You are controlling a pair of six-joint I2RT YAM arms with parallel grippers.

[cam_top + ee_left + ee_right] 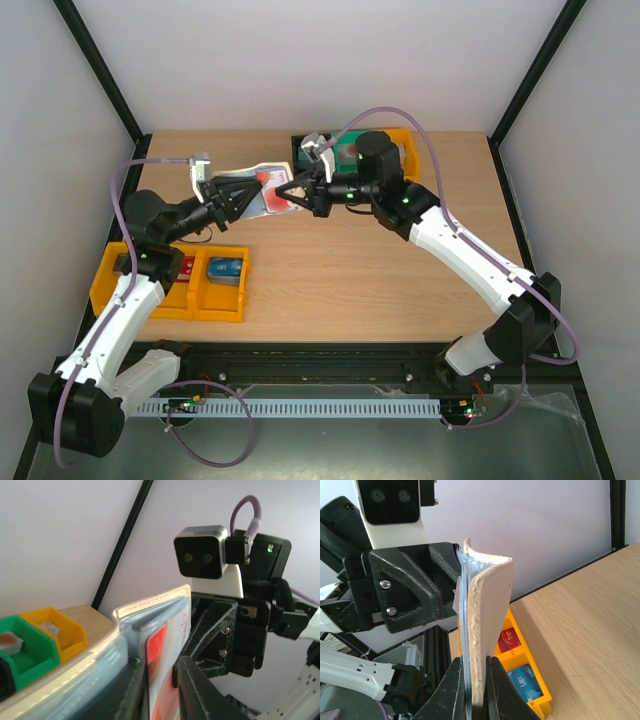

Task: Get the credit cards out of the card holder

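The card holder (262,172), cream outside and blue-grey inside, is held up in the air between both grippers, above the back middle of the table. My right gripper (298,190) is shut on its cream edge (490,610), jaws on either side of the fold. My left gripper (245,196) is slightly open around a red card (162,665) that sticks out of a blue-grey pocket of the holder (145,615). Another red card with "VIP" lettering (509,640) lies in the yellow bin (120,292). The dark grey card is out of view.
A blue card (227,270) lies in the second compartment of the yellow bin at the near left. A green bin (345,152) and a yellow bin (407,152) stand at the back, just behind the right wrist. Black frame posts run up both sides.
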